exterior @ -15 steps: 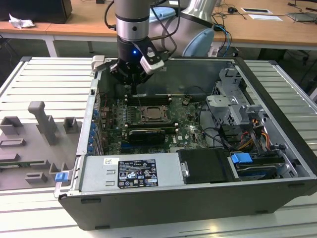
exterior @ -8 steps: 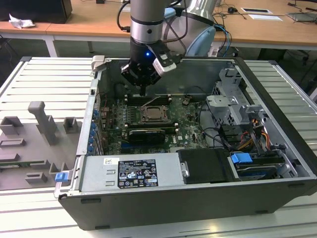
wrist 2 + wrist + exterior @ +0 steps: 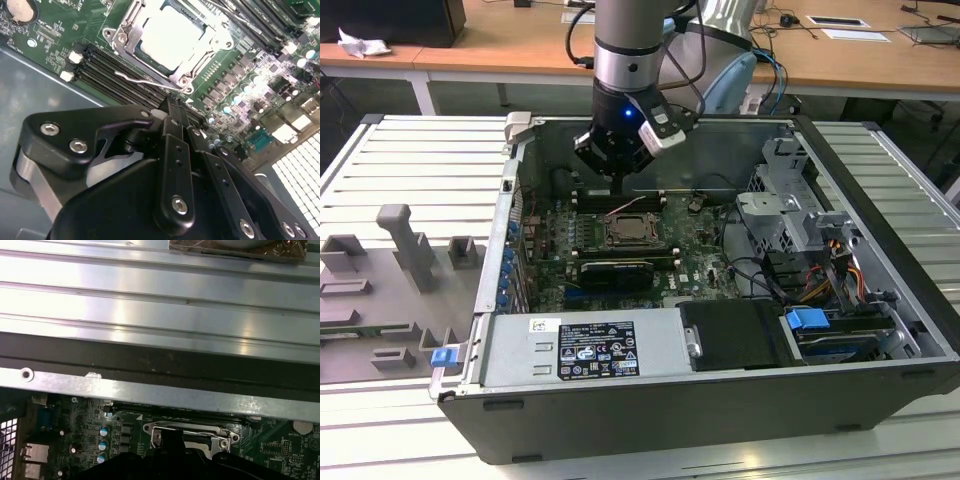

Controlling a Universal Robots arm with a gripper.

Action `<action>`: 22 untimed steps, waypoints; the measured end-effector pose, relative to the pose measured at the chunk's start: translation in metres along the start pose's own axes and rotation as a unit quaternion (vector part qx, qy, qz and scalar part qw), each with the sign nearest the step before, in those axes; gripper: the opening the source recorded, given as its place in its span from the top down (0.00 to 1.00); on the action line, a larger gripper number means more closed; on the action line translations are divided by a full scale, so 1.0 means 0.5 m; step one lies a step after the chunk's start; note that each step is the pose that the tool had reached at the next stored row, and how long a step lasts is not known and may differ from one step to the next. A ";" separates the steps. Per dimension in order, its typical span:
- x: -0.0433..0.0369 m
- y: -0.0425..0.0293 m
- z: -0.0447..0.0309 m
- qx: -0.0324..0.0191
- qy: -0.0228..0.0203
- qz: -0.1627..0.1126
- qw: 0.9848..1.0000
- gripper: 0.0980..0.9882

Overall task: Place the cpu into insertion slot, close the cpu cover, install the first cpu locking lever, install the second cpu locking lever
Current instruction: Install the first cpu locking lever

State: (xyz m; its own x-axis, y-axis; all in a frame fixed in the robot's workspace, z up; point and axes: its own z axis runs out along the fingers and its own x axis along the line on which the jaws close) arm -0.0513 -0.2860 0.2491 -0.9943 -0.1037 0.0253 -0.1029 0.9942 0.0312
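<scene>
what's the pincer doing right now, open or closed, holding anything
Pincer: closed, nothing held that shows, poised over the board close to the silvery-beige square chip seated in its socket.

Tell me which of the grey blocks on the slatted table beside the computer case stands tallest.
The T-topped grey post, toward the exterior view's left on the slatted table. It rises well above the low blocks around it.

You get bright, even room light in the exterior view, with soft shadow inside the computer case (image 3: 720,160). In the second wrist view the cpu (image 3: 172,37) glares almost white. In the first wrist view, pale sheen streaks the ribbed metal surface (image 3: 160,305).
</scene>
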 end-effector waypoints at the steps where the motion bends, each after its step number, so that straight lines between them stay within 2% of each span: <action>1: 0.000 0.000 0.002 0.000 -0.003 0.000 1.000 0.99; 6: 0.000 0.000 0.009 0.002 -0.016 0.000 1.000 0.99; 8: 0.000 0.000 0.010 0.001 -0.020 -0.001 1.000 0.99; 9: 0.000 0.000 0.011 -0.002 -0.021 -0.001 1.000 0.99; 11: 0.000 0.000 0.011 -0.013 -0.022 -0.001 1.000 0.99; 12: 0.000 0.000 0.012 -0.017 -0.023 -0.001 1.000 0.99; 16: -0.003 -0.001 0.020 -0.018 -0.024 0.000 1.000 0.99; 22: -0.020 -0.003 0.036 -0.018 -0.024 0.000 1.000 0.99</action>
State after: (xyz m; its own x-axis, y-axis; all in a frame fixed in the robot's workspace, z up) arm -0.0415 -0.2860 0.2306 -0.9945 -0.1022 -0.0228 -0.1035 0.9923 0.0677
